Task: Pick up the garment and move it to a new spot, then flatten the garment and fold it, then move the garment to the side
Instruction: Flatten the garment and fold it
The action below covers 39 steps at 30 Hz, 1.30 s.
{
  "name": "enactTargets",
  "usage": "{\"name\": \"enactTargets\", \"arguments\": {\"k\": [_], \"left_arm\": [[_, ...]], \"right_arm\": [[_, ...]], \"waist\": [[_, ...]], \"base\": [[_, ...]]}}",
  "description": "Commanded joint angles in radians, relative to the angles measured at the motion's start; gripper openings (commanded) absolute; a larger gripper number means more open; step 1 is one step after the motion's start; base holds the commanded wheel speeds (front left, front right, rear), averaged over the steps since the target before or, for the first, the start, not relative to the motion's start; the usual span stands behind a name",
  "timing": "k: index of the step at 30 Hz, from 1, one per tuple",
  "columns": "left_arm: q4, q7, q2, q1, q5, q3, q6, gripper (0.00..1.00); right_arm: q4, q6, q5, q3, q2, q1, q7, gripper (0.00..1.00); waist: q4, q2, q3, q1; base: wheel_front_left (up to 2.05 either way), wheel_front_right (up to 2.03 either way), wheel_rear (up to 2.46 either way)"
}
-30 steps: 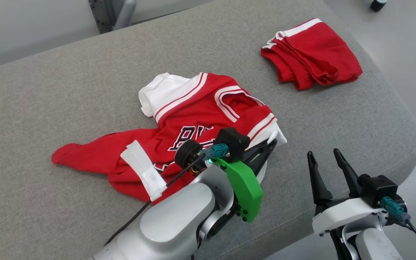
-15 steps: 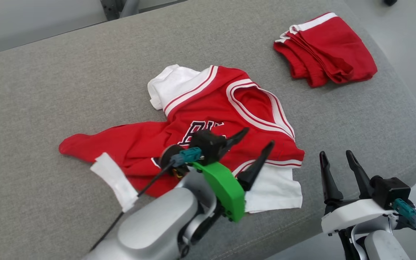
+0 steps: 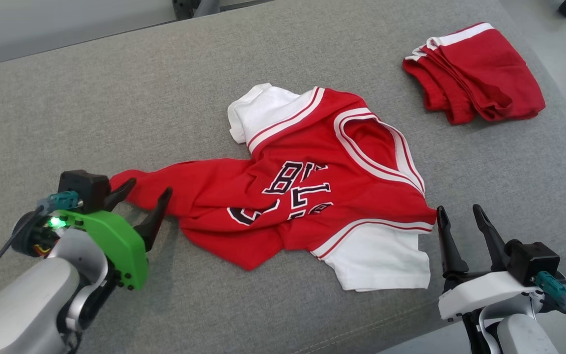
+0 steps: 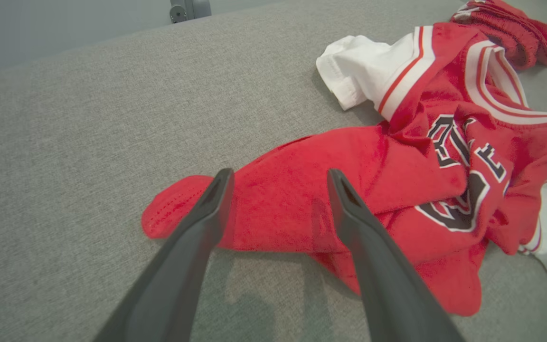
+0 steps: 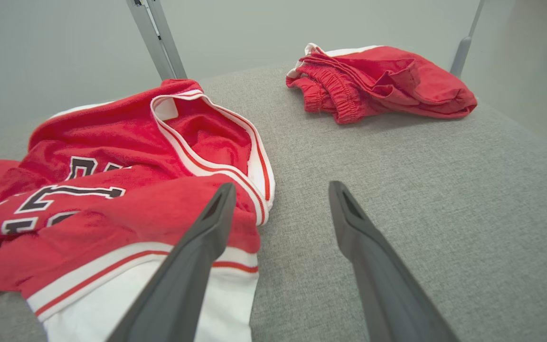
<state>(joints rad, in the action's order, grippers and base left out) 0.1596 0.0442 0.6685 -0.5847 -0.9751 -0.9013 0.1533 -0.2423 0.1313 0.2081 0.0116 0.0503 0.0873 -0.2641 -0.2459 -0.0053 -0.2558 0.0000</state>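
The garment (image 3: 312, 191) is a red jersey with white sleeves and dark lettering, lying crumpled on the grey cushioned surface (image 3: 116, 108). Its red hem end trails out to the left. My left gripper (image 3: 148, 194) stands open just at that hem end, nothing between its fingers. In the left wrist view the red hem (image 4: 273, 199) lies beyond and between the two spread fingers of the left gripper (image 4: 278, 176). My right gripper (image 3: 457, 214) is open at the lower right, beside the jersey's white sleeve (image 3: 381, 260). In the right wrist view the right gripper (image 5: 278, 190) points past the jersey's neckline (image 5: 207, 137).
A folded pair of red shorts (image 3: 474, 73) with a white band lies at the far right of the surface, also in the right wrist view (image 5: 378, 83). The surface's rounded front edge (image 3: 410, 324) runs close by my right gripper. A metal frame leg (image 5: 157, 38) stands behind.
My left gripper has opened, let go of the jersey and swung left to the hem end. The jersey now lies spread wider. The camera has shifted left. The right gripper stayed put.
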Motion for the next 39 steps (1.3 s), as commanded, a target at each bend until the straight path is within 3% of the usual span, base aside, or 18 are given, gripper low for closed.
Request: {"name": "enactTargets", "arguments": {"k": [1,5,11,23,24,25,31,36,39], "left_arm": [[0.019,0.015,0.038,-0.004,0.015,-0.009,-0.027,1.0],[0.085,0.027,0.064,-0.029,0.008,-0.019,-0.095,1.0],[0.168,0.015,0.039,-0.065,-0.031,-0.007,-0.201,1.0],[0.299,0.006,-0.018,-0.127,0.001,-0.062,-0.267,1.0],[0.311,0.016,-0.02,-0.128,0.003,-0.072,-0.271,0.82],[0.32,0.024,-0.022,-0.131,0.004,-0.083,-0.275,0.0],[0.258,0.021,0.006,-0.123,-0.01,-0.104,-0.282,0.0],[-0.046,0.031,0.08,-0.056,-0.036,-0.074,-0.164,0.0],[-0.255,0.046,0.145,-0.006,-0.065,-0.046,-0.068,0.0]], "right_arm": [[0.0,-0.001,-0.013,0.001,0.0,-0.004,0.0,1.0],[0.001,-0.001,-0.019,0.004,0.001,0.008,0.0,1.0],[0.004,-0.001,-0.028,0.01,0.001,0.018,0.0,1.0],[-0.004,-0.001,-0.039,0.022,0.001,0.02,0.0,1.0],[-0.004,-0.001,-0.039,0.023,0.001,0.019,0.0,1.0],[-0.004,-0.001,-0.04,0.024,0.001,0.018,0.0,1.0],[-0.002,-0.001,-0.046,0.009,0.001,-0.005,0.0,1.0],[-0.006,-0.001,-0.044,-0.007,0.001,-0.041,0.0,1.0],[0.002,-0.001,-0.026,0.004,0.001,-0.029,0.0,1.0]], "waist": [[0.006,0.0053,-0.009,0.0],[0.009,0.0053,-0.02,0.0],[0.012,0.0053,-0.036,0.0],[0.004,0.0053,-0.046,0.0],[0.003,0.0053,-0.044,0.0],[0.002,0.0053,-0.042,0.0],[0.006,0.0053,-0.019,0.0],[0.063,0.0053,0.012,0.0],[0.08,0.0053,0.017,0.0]], "base": [[0.0,0.0,0.0],[0.0,0.0,0.0],[0.0,0.0,0.0],[0.0,0.0,0.0],[0.0,0.0,0.0],[0.0,0.0,0.0],[0.0,0.0,0.0],[0.0,0.0,0.0],[0.0,0.0,0.0]]}}
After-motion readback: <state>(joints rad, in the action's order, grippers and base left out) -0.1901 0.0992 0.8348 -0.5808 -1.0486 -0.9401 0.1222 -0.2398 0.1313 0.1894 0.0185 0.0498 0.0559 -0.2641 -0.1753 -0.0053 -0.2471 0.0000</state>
